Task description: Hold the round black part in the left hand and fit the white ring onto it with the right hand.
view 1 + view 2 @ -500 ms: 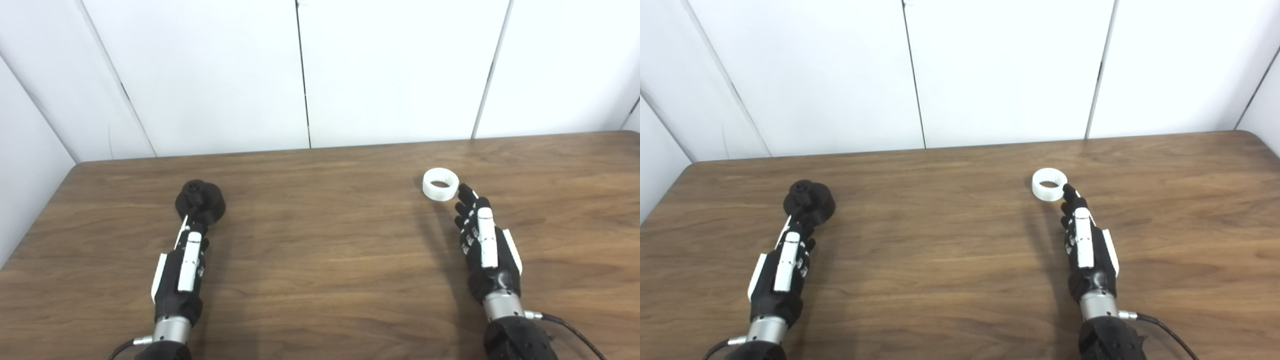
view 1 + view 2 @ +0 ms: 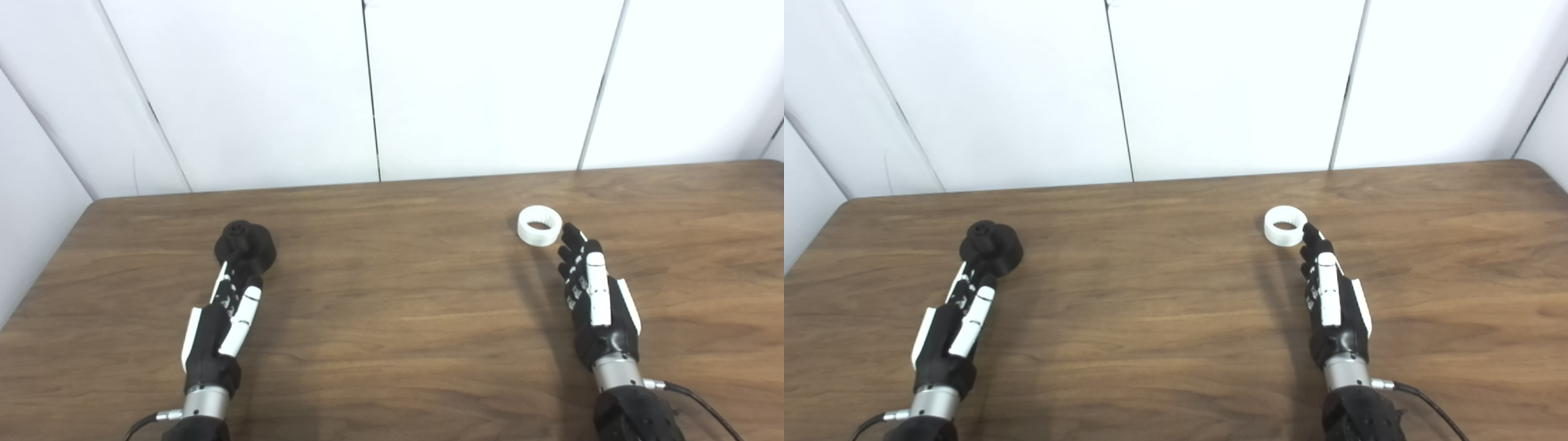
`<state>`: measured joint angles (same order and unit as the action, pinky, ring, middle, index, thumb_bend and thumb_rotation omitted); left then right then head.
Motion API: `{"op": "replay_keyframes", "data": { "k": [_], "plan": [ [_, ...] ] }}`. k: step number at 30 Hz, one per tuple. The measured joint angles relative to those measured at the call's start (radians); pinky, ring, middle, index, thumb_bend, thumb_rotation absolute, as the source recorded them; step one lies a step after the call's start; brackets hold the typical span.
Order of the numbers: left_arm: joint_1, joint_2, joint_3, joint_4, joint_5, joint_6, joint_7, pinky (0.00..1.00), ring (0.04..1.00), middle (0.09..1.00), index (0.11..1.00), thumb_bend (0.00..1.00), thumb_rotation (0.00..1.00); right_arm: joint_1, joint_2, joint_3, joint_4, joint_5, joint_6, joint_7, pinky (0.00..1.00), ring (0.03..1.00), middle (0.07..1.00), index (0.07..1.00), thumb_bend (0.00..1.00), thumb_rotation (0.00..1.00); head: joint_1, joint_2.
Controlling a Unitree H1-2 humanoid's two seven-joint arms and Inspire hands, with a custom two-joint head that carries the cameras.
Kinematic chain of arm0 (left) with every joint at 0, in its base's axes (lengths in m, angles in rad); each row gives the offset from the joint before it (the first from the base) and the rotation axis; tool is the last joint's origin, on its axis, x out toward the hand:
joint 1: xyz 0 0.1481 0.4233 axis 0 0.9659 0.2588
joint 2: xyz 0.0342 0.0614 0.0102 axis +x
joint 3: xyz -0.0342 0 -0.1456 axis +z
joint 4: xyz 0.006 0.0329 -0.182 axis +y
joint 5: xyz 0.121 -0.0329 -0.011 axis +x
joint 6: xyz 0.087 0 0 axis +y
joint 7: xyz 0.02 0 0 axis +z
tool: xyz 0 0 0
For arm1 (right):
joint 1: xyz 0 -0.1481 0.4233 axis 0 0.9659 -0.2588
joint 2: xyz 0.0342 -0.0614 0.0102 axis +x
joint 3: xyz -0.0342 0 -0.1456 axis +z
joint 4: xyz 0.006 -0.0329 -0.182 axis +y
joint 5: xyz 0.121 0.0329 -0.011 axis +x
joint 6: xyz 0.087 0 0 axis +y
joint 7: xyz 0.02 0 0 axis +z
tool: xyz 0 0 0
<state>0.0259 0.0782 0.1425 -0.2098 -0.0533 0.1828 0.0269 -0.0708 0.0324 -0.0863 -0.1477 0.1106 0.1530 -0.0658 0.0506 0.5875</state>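
— On the wooden table (image 2: 392,318), what lies where?
— Round black part (image 2: 245,243) left, white ring (image 2: 539,225) right; left hand (image 2: 223,324) and right hand (image 2: 597,300) extended, empty, above the table. White wall (image 2: 367,92) behind.

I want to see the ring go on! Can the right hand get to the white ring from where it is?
Probably yes. The right hand hovers open above the table, short of the white ring, and nothing on the table stands between them. The ring sits alone, so it looks easy to grasp.
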Motion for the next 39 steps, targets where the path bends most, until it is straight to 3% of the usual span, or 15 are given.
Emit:
{"op": "replay_keyframes", "data": {
  "k": [5,9,17,23,27,39],
  "plan": [
    [0.0,0.029,0.0,0.0,0.02,0.002,-0.001,1.0,1.0,1.0,1.0,0.57,0.61,0.0,-0.001,0.001,0.0,-0.001,0.0,0.0,1.0,0.979,0.964,0.92,0.42,1.0,0.009,-0.002],
    [-0.003,0.071,-0.004,0.0,0.097,0.008,0.009,0.99,0.991,0.995,1.0,0.7,0.61,-0.003,-0.002,0.0,0.007,0.0,0.0,0.0,1.0,0.982,0.964,0.918,0.43,1.0,0.018,-0.005],
    [-0.067,0.138,-0.01,-0.008,0.243,0.113,0.015,0.98,1.0,1.0,1.0,0.88,0.47,-0.006,-0.002,-0.001,0.017,0.0,0.001,0.0,1.0,0.979,0.961,0.92,0.44,1.0,0.025,-0.008],
    [-0.158,0.253,-0.018,0.072,0.309,0.125,0.002,0.89,0.97,1.0,1.0,0.98,0.42,-0.007,-0.007,-0.002,0.018,0.001,0.001,0.001,0.99,0.98,0.964,0.92,0.44,1.0,0.026,-0.011],
    [-0.194,0.287,-0.03,0.124,0.33,0.13,-0.009,0.87,0.961,0.998,1.0,1.0,0.4,-0.008,-0.009,-0.002,0.019,0.001,0.0,0.002,0.99,0.978,0.961,0.918,0.45,1.0,0.026,-0.011],
    [-0.31,0.417,-0.08,0.27,0.351,0.182,-0.132,0.92,0.999,1.0,0.991,1.0,0.38,-0.007,-0.019,-0.001,0.018,-0.001,0.001,0.006,0.96,0.957,0.944,0.918,0.44,1.0,0.017,-0.014]
  ]
}}
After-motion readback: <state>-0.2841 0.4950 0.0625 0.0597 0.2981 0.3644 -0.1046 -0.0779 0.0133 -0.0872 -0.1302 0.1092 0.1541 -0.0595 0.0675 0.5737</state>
